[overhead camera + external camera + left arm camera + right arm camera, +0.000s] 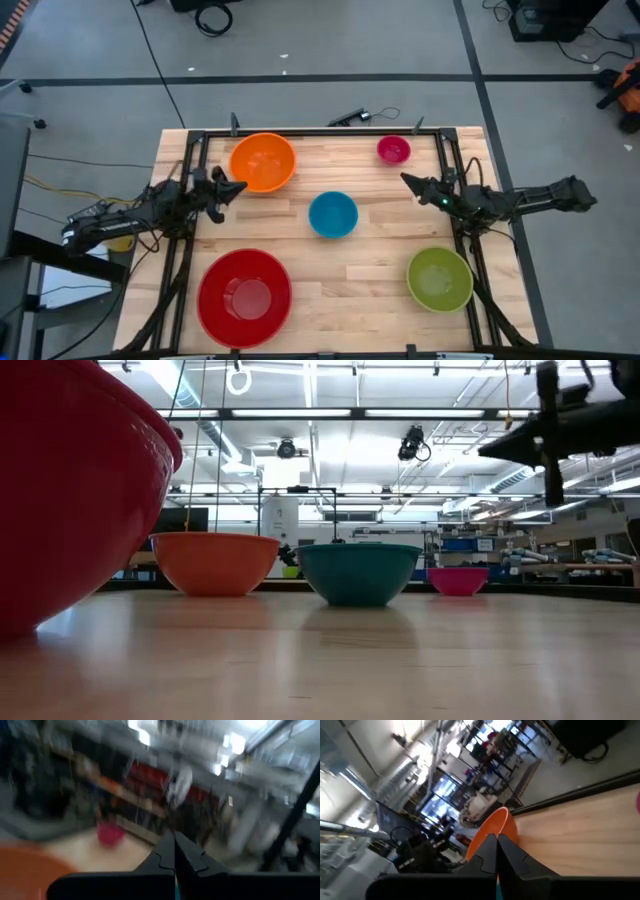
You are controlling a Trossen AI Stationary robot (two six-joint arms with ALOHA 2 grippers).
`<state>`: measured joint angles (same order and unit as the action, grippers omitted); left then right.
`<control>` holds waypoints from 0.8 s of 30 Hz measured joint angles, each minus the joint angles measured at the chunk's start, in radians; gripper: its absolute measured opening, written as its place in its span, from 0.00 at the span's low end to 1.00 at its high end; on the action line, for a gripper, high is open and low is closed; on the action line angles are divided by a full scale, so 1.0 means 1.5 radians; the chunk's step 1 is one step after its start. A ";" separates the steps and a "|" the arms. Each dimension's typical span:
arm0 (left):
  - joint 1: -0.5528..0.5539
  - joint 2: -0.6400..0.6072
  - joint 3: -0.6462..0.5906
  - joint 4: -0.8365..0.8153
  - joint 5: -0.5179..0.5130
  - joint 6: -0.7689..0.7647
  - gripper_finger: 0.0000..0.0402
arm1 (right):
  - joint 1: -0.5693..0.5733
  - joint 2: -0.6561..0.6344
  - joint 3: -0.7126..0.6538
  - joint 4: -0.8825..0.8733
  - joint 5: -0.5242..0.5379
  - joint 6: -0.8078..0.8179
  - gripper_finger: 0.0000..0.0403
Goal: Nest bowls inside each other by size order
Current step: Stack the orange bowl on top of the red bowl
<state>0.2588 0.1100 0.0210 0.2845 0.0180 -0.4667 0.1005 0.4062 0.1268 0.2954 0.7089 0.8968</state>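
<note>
Five bowls stand apart on the wooden table, each on its base: red (244, 297) at the near left, orange (263, 161) at the far left, blue (333, 214) in the middle, lime green (439, 279) at the near right, small pink (393, 150) at the far right. My left gripper (238, 187) is shut and empty above the table, just near of the orange bowl. My right gripper (407, 180) is shut and empty, raised over the right side, near of the pink bowl. The low view shows the red (70, 480), orange (215, 562), blue (358, 572) and pink (457, 580) bowls.
A dark metal frame (320, 131) runs along the table's far edge and both sides, where the arms are mounted. Bare wood lies between the bowls. Cables lie on the floor beyond the table.
</note>
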 joint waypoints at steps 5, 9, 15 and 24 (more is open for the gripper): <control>0.000 0.067 0.034 -0.048 0.057 -0.020 0.00 | 0.001 0.211 0.137 0.017 -0.054 -0.081 0.02; 0.000 0.116 0.044 -0.056 0.070 -0.015 0.00 | -0.003 0.399 0.270 0.017 -0.091 -0.108 0.02; 0.000 0.151 0.052 -0.048 0.049 -0.014 0.04 | -0.043 0.623 0.435 0.009 -0.083 -0.095 0.04; 0.000 0.154 0.052 -0.049 -0.057 -0.008 0.25 | -0.187 0.773 0.588 -0.061 -0.238 -0.092 0.26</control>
<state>0.2588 0.3405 0.0990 0.2111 -0.0677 -0.4794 -0.1799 1.5656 1.0090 0.2044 0.3516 0.7587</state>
